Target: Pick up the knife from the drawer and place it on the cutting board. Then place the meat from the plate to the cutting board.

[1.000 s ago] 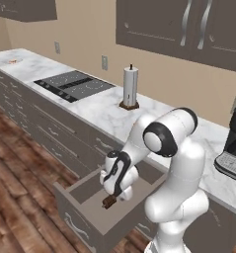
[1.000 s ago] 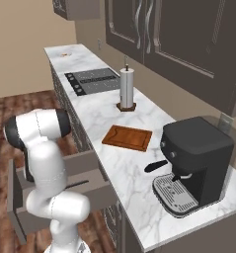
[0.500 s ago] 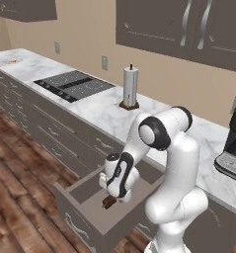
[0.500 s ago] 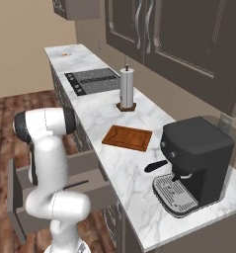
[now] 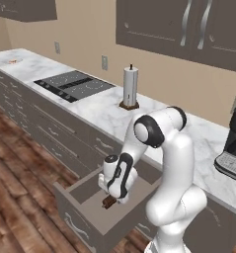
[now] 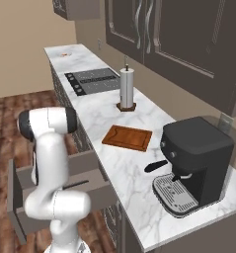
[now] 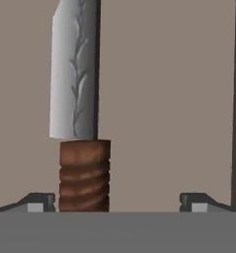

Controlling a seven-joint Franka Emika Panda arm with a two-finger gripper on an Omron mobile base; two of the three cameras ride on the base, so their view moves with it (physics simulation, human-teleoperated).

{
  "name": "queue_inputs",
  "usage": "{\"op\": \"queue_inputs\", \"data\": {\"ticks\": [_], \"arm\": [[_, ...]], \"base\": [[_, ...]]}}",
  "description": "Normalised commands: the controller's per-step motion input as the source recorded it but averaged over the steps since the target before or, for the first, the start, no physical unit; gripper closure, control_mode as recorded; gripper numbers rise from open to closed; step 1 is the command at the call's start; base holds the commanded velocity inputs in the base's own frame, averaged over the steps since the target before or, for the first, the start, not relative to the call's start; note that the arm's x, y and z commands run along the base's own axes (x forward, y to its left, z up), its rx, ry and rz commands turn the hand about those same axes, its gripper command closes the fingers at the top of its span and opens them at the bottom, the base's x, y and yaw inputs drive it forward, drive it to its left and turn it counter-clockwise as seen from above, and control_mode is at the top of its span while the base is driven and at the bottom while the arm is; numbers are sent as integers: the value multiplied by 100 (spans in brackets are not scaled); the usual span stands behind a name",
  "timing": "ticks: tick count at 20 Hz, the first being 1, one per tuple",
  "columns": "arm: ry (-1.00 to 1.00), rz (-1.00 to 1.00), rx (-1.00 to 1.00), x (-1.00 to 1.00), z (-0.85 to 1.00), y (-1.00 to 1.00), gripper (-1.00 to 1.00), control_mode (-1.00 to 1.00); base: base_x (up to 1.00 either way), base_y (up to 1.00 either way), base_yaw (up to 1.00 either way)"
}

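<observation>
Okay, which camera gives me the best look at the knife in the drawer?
The hand view: the knife lies right ahead, grey blade and ribbed brown handle both plain, the handle between the open finger tips. In the left base view just a dark bit of it peeks from under the gripper in the drawer.

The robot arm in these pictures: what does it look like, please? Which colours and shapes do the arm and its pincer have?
The arm is glossy white, built of thick rounded segments, with dark grey to black bands and caps at the joints. Its hand is white with a black panel. The pincer has two small dark fingertips with lighter grey faces. No cables or markings are visible.
</observation>
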Motion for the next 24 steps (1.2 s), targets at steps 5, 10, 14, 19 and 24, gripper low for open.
{"op": "queue_inputs", "data": {"ticks": [5,10,14,19,24], "arm": [[0,0,0,33,-15,0,-100,-100],[0,0,0,20,-22,0,-100,-100],[2,0,0,8,-26,0,-100,-100],[5,0,0,7,-20,0,-100,-100],[7,0,0,16,-25,0,-100,-100]], "base": [[0,0,0],[0,0,0],[0,0,0],[0,0,0],[0,0,0]]}}
